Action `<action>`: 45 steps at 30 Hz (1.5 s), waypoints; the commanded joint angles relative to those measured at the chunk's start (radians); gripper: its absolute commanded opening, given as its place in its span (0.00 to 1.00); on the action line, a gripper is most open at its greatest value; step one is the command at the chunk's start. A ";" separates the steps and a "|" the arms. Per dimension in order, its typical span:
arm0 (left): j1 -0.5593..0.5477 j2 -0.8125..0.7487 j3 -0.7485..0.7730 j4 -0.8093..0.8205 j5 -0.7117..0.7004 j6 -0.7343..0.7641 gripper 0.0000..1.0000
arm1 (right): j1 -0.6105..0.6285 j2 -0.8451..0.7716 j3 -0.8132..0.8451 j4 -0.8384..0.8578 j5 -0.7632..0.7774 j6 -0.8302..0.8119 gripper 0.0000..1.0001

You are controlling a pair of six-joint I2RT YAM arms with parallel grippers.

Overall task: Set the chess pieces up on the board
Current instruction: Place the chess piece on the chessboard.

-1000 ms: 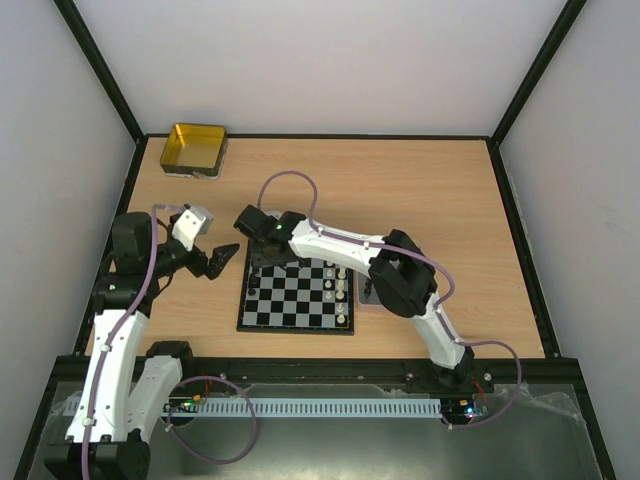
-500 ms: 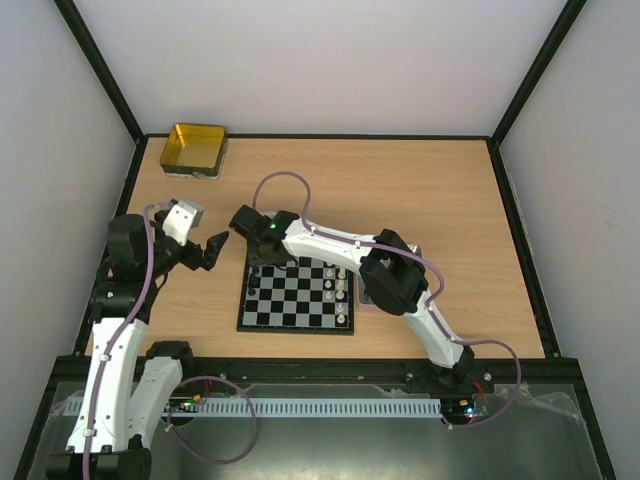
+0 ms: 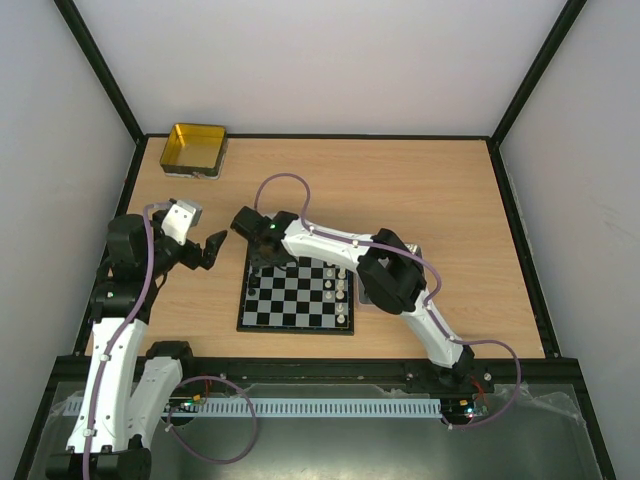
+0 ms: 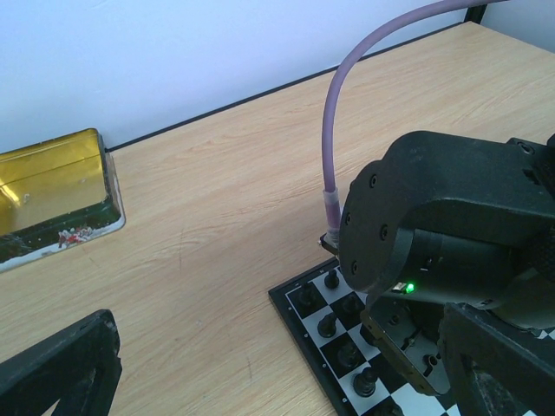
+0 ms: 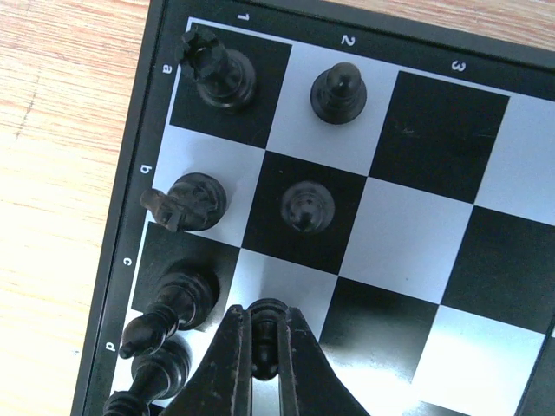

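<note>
The board [image 3: 297, 297] lies at the table's middle front. Black chess pieces [image 5: 217, 74] stand along its left columns; they also show in the left wrist view [image 4: 327, 325]. White chess pieces [image 3: 340, 290] stand along its right side. My right gripper [image 5: 266, 316] is shut on a black pawn [image 5: 266, 340] just above a white square in the second column, beside the black bishop [image 5: 169, 308]. From above, the right gripper [image 3: 262, 243] is over the board's far-left corner. My left gripper [image 3: 205, 250] is open and empty, above the table left of the board.
A gold-yellow tin [image 3: 194, 149] sits at the table's far-left corner and also shows in the left wrist view [image 4: 52, 186]. A grey tray [image 3: 364, 296] is mostly hidden under the right arm, right of the board. Black frame rails edge the table.
My left gripper has drawn back to the left, away from the board. My right gripper has stayed over the board's far-left corner with the pawn.
</note>
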State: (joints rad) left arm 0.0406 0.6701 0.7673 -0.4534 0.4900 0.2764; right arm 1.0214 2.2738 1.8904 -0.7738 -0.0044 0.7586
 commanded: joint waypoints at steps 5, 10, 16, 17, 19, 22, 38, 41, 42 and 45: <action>0.007 -0.006 -0.009 0.021 0.013 -0.006 0.99 | -0.013 0.012 -0.010 0.002 0.004 -0.008 0.04; 0.007 -0.007 -0.011 0.024 0.014 -0.005 0.99 | -0.013 0.018 -0.010 0.007 -0.003 -0.006 0.06; 0.007 -0.003 -0.017 0.028 0.017 -0.002 0.99 | -0.014 0.018 -0.017 0.016 -0.016 -0.006 0.07; 0.007 -0.002 -0.017 0.028 0.017 -0.002 0.99 | -0.013 0.019 -0.017 0.017 -0.018 -0.007 0.07; 0.007 -0.003 -0.016 0.028 0.017 0.000 0.99 | -0.014 0.021 -0.017 0.018 -0.021 -0.008 0.08; 0.007 -0.002 -0.017 0.028 0.018 0.000 0.99 | -0.013 0.025 -0.016 0.020 -0.023 -0.008 0.08; 0.007 0.003 -0.017 0.026 0.025 0.001 0.99 | -0.014 0.023 -0.015 0.017 -0.028 -0.007 0.16; 0.007 0.004 -0.017 0.026 0.024 0.002 0.99 | -0.013 0.014 -0.013 0.016 -0.017 -0.002 0.16; 0.007 0.005 -0.017 0.026 0.025 0.001 0.99 | -0.013 0.009 -0.013 0.015 -0.011 0.000 0.16; 0.007 0.002 -0.016 0.026 0.023 0.002 0.99 | -0.013 -0.015 -0.021 0.011 0.003 0.011 0.16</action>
State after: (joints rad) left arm 0.0406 0.6754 0.7574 -0.4450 0.4984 0.2771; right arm 1.0119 2.2745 1.8816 -0.7532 -0.0277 0.7601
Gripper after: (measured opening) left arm 0.991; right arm 0.161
